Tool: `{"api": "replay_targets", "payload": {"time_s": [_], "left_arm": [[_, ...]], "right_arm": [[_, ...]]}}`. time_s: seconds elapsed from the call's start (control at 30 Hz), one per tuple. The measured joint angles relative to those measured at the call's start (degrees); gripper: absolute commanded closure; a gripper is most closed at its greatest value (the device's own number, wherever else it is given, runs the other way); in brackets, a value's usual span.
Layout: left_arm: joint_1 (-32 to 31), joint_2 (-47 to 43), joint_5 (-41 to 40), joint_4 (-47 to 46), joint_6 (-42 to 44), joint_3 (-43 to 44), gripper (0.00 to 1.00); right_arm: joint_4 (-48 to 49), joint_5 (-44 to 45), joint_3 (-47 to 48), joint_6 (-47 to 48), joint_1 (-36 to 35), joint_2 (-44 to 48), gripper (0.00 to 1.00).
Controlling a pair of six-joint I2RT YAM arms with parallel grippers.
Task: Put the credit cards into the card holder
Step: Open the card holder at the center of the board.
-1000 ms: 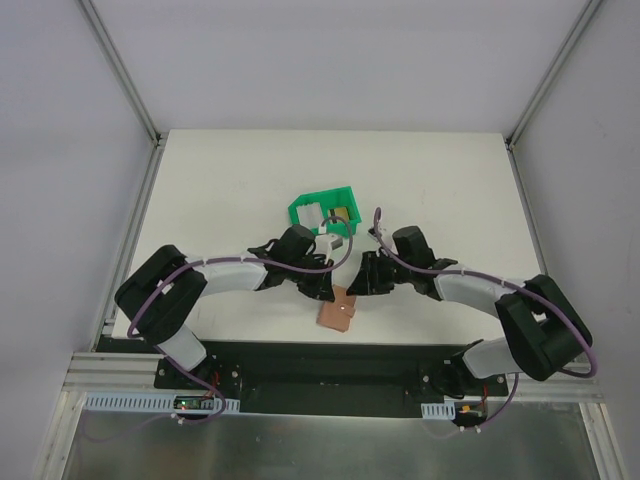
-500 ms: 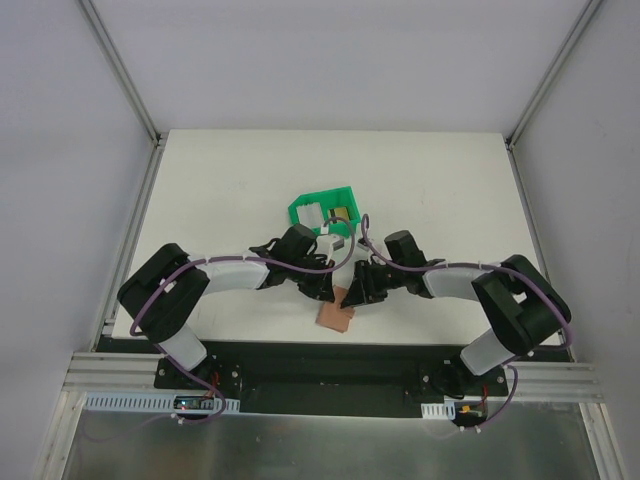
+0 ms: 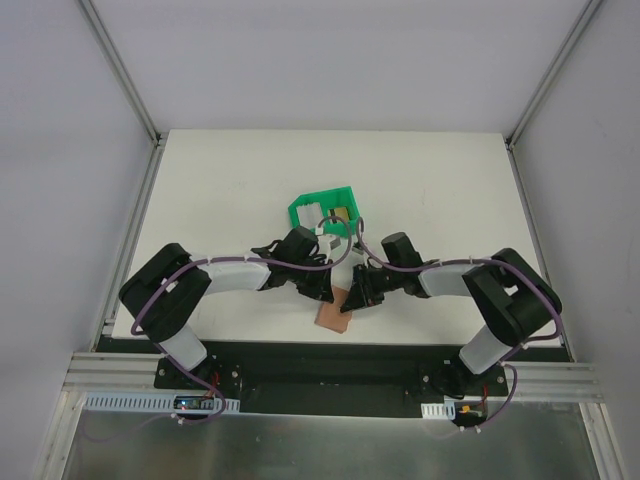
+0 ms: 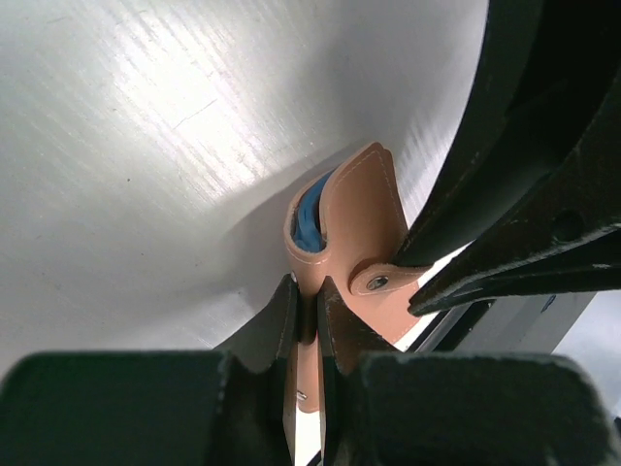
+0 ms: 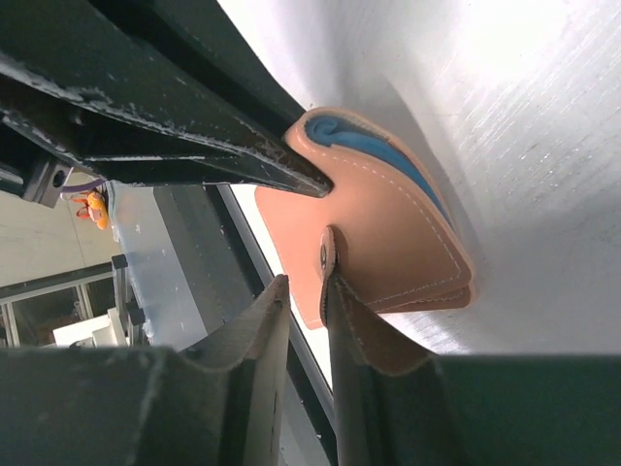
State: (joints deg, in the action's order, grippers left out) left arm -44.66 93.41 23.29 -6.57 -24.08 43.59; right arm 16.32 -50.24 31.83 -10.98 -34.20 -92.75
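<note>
Converging from either side, two black robot arms met over a small tan-brown leather bifold card holder (image 3: 337, 314) at 6 o'clock on the white bench (image 3: 220, 180), close to its near edge. The left pincer (image 3: 322, 288), reaching in from 9 o'clock, was clenched on one leather flap; its wrist view showed both fingers pressed flat against the edge. The right pincer (image 3: 354, 293), coming from 3 o'clock, straddled the snap tab (image 5: 327, 254) with its jaws a little apart and a sliver of gap on one side, so it looked not yet clamped.

Pulling the flaps opposite ways would, I judged, spread the pockets so a card could slide in.

The holder stood partly folded, its blue-grey lining (image 4: 310, 216) showing in the curled mouth, which pointed towards 12 o'clock in the left wrist view, away from that pincer. Its long axis, seen from overhead, seemed to run roughly from 1 o'clock to 7 o'clock, though the arms hid much of it.

A green plastic open-sided bin (image 3: 308, 206) sat at 12 o'clock from the holder, with a gold-olive credit card (image 3: 342, 214) inside.
</note>
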Motion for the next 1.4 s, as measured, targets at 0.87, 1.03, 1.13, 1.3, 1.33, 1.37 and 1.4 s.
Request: {"api": "replay_targets", "payload": {"time_s": [0.87, 1.03, 1.13, 1.3, 1.33, 1.37, 1.4], "left_arm": [[-0.28, -3.19, -8.9, 3.63, -8.98, -2.19, 1.0], [0.55, -6.49, -12.24, 3.54, -8.5, -3.76, 1.0], [1.25, -7.26, -13.42, 3.5, -8.13, -3.98, 1.0], [1.27, -7.43, -13.14, 3.48, -6.95, -4.0, 0.99], [1.25, -7.54, -13.09, 3.48, -6.82, -4.02, 0.95], [1.25, -7.78, -13.07, 3.45, -6.8, -4.13, 0.94], [1.25, -8.22, -13.09, 3.48, -6.82, -4.35, 0.93]], "right_arm": [[1.25, -0.22, -2.51, 2.62, -4.35, 3.37, 0.69], [-5.07, -0.74, -2.51, 2.93, -5.4, 5.9, 0.66], [-9.9, 0.26, -2.19, 3.91, -5.55, 5.99, 0.65], [-15.37, 5.88, -0.55, 3.89, -5.03, 5.92, 0.65], [-15.41, 6.62, -0.26, 3.45, -4.92, 6.01, 0.63], [-15.32, 8.17, 0.02, 2.4, -4.79, 6.51, 0.56], [-15.34, 9.79, 0.24, 1.18, -4.72, 7.5, 0.47]]}}
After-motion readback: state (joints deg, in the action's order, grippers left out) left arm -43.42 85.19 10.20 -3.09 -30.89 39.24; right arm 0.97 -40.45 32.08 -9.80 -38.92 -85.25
